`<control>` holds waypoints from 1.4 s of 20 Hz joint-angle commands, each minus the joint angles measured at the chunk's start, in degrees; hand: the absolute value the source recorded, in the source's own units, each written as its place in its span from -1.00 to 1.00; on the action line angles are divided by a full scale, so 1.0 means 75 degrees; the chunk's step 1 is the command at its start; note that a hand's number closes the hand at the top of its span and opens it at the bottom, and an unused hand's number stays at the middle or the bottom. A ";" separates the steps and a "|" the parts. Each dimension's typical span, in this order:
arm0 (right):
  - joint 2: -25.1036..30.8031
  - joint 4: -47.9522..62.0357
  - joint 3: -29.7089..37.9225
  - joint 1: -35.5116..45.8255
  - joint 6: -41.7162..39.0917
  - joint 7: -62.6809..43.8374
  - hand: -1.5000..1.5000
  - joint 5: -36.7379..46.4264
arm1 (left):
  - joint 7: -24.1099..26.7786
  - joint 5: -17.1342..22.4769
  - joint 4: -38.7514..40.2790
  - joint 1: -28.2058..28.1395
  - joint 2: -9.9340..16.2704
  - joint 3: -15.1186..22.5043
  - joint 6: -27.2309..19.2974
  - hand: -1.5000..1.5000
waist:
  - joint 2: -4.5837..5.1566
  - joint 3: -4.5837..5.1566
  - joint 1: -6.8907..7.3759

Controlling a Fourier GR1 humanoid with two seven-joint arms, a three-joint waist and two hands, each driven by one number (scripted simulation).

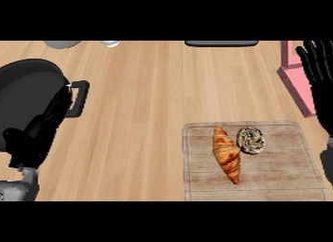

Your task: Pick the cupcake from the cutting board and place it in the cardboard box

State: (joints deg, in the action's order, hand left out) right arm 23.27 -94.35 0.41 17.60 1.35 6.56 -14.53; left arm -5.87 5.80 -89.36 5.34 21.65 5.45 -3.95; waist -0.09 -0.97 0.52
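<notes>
A wooden cutting board (281, 182) lies at the lower right of the counter. On it rests a cupcake (251, 140) with a pale swirled top, just right of a golden croissant (227, 153). A pink-walled box (295, 80) shows at the right edge, partly cut off and partly hidden by my right hand (330, 82). That hand stands open with fingers straight up, right of the board and apart from the cupcake. My left hand (33, 137) sits at the lower left over the pan, its fingers relaxed, holding nothing.
A large black pan (19, 97) with a handle (77, 98) fills the left side. Along the far edge sit a grey object (62, 44), a glass-like item (110, 43) and a dark flat thing (221, 43).
</notes>
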 commanded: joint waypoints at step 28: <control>0.2312 -0.5383 -0.3215 -0.3561 -0.1474 -0.6726 -1.00 0.6804 | 0.0353 -0.0451 0.0156 0.0646 -0.0887 0.1119 0.0637 0.00 | 0.0010 0.0155 -0.0061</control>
State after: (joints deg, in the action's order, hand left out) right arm 41.61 -127.64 -20.98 -10.90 -0.46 -33.28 39.07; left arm -3.60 1.99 -88.28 10.13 14.98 14.08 -0.29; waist -0.27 0.24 -1.20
